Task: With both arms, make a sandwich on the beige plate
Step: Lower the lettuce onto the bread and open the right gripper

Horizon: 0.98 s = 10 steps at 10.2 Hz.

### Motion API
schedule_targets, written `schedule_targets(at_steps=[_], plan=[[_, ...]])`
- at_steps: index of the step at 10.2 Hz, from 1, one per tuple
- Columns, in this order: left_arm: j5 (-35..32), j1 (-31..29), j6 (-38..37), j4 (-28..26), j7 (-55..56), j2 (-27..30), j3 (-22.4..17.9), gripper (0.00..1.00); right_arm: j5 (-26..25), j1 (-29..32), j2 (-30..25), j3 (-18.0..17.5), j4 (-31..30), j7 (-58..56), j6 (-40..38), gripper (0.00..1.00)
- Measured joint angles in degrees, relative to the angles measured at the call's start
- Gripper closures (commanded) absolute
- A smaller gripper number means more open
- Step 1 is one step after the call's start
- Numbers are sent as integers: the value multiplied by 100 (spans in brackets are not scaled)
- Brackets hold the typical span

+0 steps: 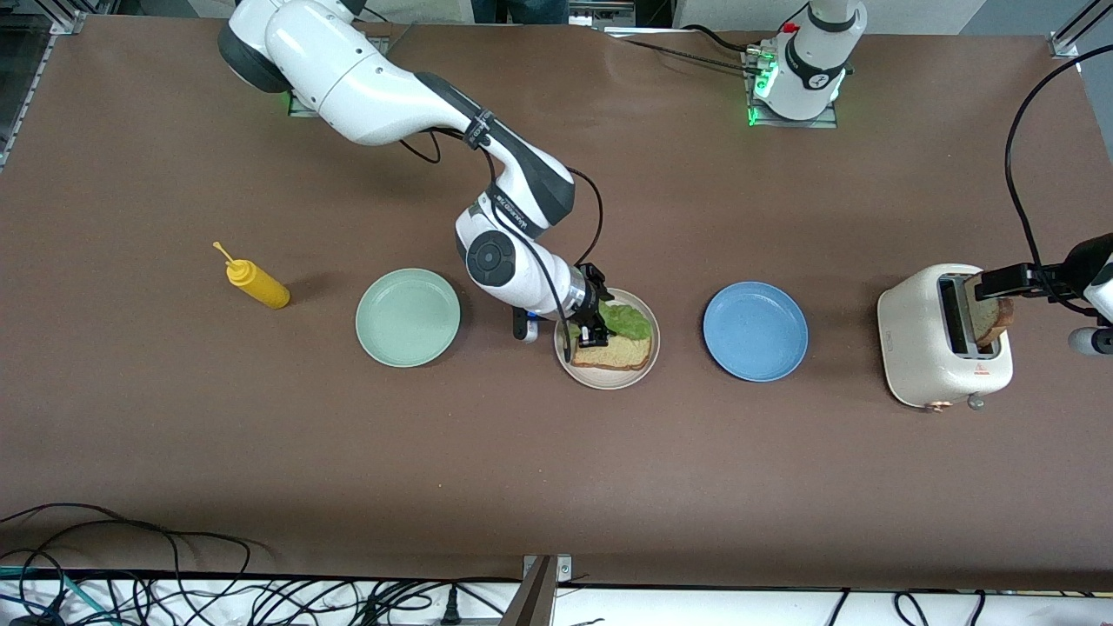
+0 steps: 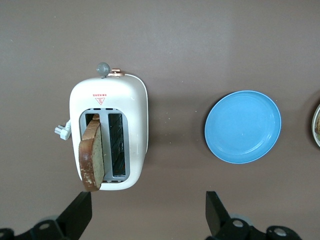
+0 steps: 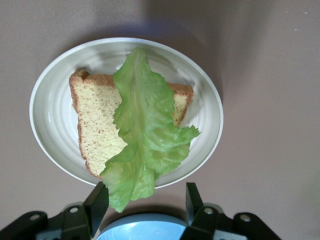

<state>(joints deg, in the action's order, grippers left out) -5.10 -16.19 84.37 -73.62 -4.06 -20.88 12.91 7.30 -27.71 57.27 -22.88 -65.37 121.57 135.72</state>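
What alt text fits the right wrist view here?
A green lettuce leaf lies across a bread slice on the beige plate, one end overhanging the rim between the open fingers of the right gripper, above brown table.

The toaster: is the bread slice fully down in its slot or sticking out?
Sticking out: the slice leans up out of the toaster.

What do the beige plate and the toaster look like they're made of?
Beige plate: probably matte plastic or ceramic; dull surface, faint concentric rings, no glare. Toaster: likely glossy cream plastic, possibly enamelled metal; smooth rounded shell with soft highlights.
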Motion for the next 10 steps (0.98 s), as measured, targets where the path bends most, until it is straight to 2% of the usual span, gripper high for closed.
schedule_targets(at_steps=[8,10], plan=[[1,0,0,0,0,0,0,0,-37,65,2,38,297,-319,-47,29],[1,1,0,0,0,0,0,0,-179,178,-14,46,419,-961,-587,29]])
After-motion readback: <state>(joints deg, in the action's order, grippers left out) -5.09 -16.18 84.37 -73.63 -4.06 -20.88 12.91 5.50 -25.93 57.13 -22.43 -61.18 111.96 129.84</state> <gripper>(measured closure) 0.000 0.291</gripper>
